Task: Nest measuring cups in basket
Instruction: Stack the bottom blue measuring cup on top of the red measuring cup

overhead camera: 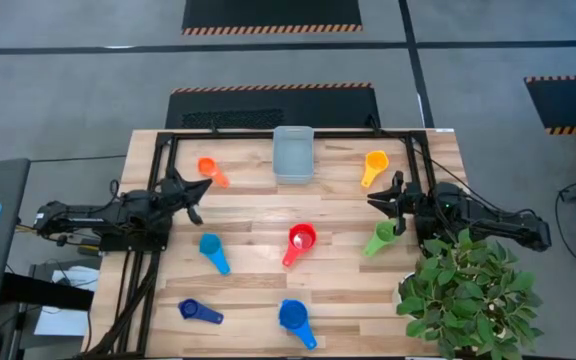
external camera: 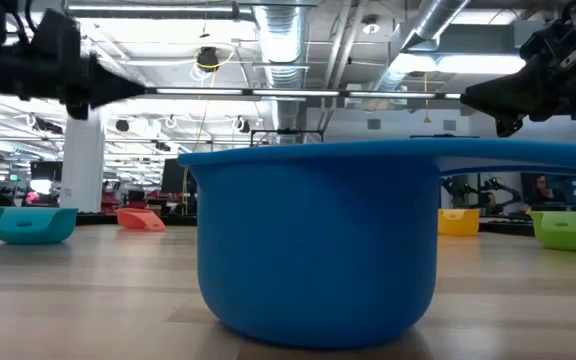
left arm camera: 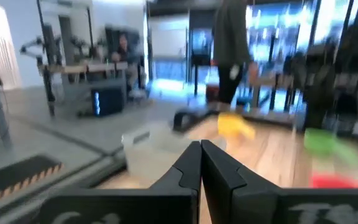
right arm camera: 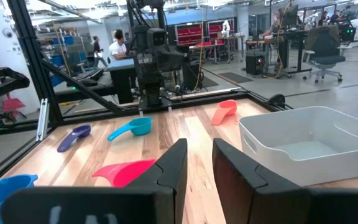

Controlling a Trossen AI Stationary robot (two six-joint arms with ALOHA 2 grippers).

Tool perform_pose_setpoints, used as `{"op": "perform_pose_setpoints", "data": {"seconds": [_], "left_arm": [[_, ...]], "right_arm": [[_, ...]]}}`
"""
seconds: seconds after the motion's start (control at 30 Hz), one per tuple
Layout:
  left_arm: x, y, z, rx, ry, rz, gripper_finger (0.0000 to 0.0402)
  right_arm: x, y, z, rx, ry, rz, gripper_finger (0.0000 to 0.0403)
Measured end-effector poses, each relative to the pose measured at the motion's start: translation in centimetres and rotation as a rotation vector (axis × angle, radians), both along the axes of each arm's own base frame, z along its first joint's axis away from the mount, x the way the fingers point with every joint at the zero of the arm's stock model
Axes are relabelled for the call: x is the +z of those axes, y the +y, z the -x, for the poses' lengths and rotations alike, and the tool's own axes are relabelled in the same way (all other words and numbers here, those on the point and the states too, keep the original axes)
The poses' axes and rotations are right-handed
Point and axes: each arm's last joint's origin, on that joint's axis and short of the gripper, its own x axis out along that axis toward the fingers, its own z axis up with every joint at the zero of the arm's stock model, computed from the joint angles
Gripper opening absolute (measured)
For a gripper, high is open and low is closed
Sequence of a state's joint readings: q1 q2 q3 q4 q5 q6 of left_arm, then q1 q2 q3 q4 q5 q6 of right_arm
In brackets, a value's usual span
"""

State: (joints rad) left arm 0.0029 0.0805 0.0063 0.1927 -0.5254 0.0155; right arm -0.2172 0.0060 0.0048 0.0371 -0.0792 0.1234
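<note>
Basket (overhead camera: pixel 293 156): we see it at the table's far edge, midway between both arms, empty.
Measuring cups: orange cup (overhead camera: pixel 209 169) near the left gripper (overhead camera: pixel 196 199); yellow cup (overhead camera: pixel 373 165) and green cup (overhead camera: pixel 381 238) near the right gripper (overhead camera: pixel 386 203); red cup (overhead camera: pixel 299 241) at centre.
Low view only: we find the big blue cup (external camera: pixel 318 240) filling the foreground.
Left gripper: fingers pressed together, empty.
Right gripper: slightly parted, holding nothing.

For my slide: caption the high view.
Seven measuring cups scattered around an empty basket; left gripper moves and right gripper waits.
</note>
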Motion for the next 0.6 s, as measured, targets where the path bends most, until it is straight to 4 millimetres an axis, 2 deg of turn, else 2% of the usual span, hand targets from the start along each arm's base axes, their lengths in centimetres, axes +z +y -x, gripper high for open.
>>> {"op": "perform_pose_setpoints", "data": {"seconds": [0.13, 0.27, 0.33, 0.43, 0.6], "left_arm": [[1.9, -0.2, 0.3, -0.076, -0.193, -0.017, 0.0], [3.3, -0.4, 0.5, -0.147, -0.211, -0.015, 0.0], [3.6, -0.5, 0.5, -0.168, -0.211, 0.002, 0.0], [2.8, -0.6, -0.1, -0.18, -0.142, 0.041, 0.0], [1.4, -0.7, -1.1, -0.166, -0.048, 0.104, 0.0]], "right_arm": [[0.1, 0.0, 0.0, 0.0, -0.012, 0.002, 0.0103], [1.1, -0.1, 0.1, -0.022, -0.115, 0.01, 0.0102], [1.4, -0.1, 0.2, -0.019, -0.157, -0.041, 0.0103], [1.9, 0.0, 0.3, -0.008, -0.218, -0.094, 0.0103], [1.8, 0.2, 0.2, 0.025, -0.199, -0.103, 0.0103]]}}
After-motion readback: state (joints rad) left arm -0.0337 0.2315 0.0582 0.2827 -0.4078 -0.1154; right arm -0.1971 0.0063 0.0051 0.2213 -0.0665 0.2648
